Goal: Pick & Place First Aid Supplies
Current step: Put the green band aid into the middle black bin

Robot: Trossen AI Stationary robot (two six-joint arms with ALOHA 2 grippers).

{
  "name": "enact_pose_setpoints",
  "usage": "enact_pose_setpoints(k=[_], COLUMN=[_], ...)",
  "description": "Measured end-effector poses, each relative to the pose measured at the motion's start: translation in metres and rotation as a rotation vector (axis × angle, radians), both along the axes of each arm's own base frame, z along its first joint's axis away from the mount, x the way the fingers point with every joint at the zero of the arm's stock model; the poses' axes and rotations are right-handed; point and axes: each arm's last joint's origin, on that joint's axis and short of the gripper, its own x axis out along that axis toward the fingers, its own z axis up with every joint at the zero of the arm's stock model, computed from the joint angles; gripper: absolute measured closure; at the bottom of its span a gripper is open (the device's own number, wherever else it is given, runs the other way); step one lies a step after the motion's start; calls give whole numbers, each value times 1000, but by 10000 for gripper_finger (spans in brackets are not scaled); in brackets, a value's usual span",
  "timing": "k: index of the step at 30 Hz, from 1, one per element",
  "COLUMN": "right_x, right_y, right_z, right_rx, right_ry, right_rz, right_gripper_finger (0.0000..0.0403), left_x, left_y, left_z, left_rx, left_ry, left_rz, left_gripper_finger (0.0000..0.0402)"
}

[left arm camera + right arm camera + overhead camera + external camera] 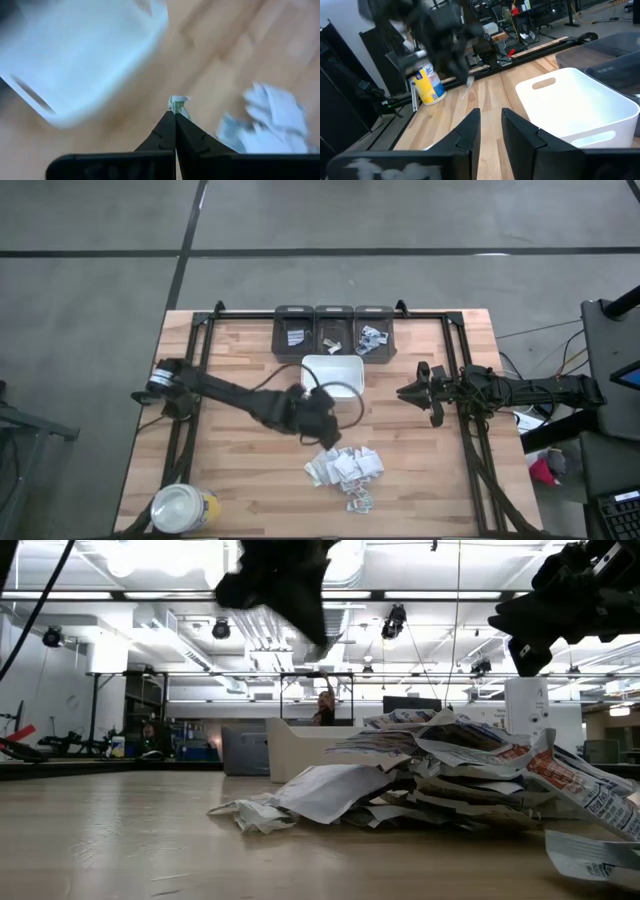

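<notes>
Between tray and packet heap, above mid-tabletop: one small green-printed packet (178, 104), pinched in the clenched left gripper (322, 423). Packet heap (345, 467): toward the tabletop's near edge. White tray (332, 372): centre, before three dark bins (333, 331). Right gripper (412, 392): right side, fingers parted, grasping nothing.

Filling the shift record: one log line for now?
left gripper: shut on small white-green paper packet | right gripper: open, idle | white plastic tray: empty
</notes>
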Motion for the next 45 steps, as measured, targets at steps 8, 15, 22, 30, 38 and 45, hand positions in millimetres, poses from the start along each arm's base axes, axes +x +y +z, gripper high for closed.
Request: enact_pose_setpoints(k=[8, 15, 22, 30, 38, 45], right_x=[0, 0, 0, 0, 0, 0], right_y=[0, 0, 0, 0, 0, 0], right_z=[0, 0, 0, 0, 0, 0], right_rx=[0, 0, 0, 0, -1, -3], right_ry=[0, 0, 0, 0, -1, -1], right_rz=[0, 0, 0, -1, -1, -6], right_gripper_finger=[340, 330, 320, 318, 334, 339], left_x=[11, 12, 10, 13, 24, 35], left_y=[61, 136, 202, 247, 267, 281], left_z=[53, 66, 63, 52, 31, 2], left_rx=[344, 457, 450, 446, 430, 374], left_ry=[56, 161, 165, 131, 133, 158], left_rz=[-105, -145, -237, -258, -273, -298], left_gripper_finger=[401, 401, 401, 401, 401, 401])
